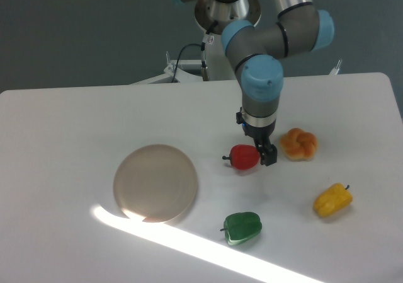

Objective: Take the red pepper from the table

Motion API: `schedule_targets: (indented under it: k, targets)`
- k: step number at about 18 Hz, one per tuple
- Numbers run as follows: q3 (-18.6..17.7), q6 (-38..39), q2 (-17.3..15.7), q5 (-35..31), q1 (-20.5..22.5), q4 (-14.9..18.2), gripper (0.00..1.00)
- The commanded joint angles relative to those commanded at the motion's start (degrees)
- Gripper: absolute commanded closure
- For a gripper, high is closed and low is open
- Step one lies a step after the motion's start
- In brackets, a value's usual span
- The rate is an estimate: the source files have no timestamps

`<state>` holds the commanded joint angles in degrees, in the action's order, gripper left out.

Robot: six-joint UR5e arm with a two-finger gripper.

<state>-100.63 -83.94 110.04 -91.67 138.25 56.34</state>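
The gripper [263,152] is reaching down at the right side of the red pepper [244,157], which is lying on the table [63,125] with its stem pointing left. Whether the jaws are clamping it cannot be told. A plate [155,183] is sitting left, a bun [299,144] right, green pepper [242,227] and yellow pepper [333,200] nearer the camera.

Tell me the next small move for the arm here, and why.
Probably lower the jaws onto the red pepper. The gripper is still well above table level at the pepper's right side, though whether its jaws already pinch it cannot be told. The pepper appears to lie on the table, stem pointing left; closing and lifting come after.
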Motion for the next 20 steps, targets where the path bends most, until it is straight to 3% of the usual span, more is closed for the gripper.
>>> schedule_targets:
  k: [7, 20]
  targets:
    - [-2.7, 3.6, 0.5, 0.1, -0.4, -0.7, 0.00]
    - [-1.8, 4.0, 3.0, 0.2, -1.1, -2.8, 0.00]
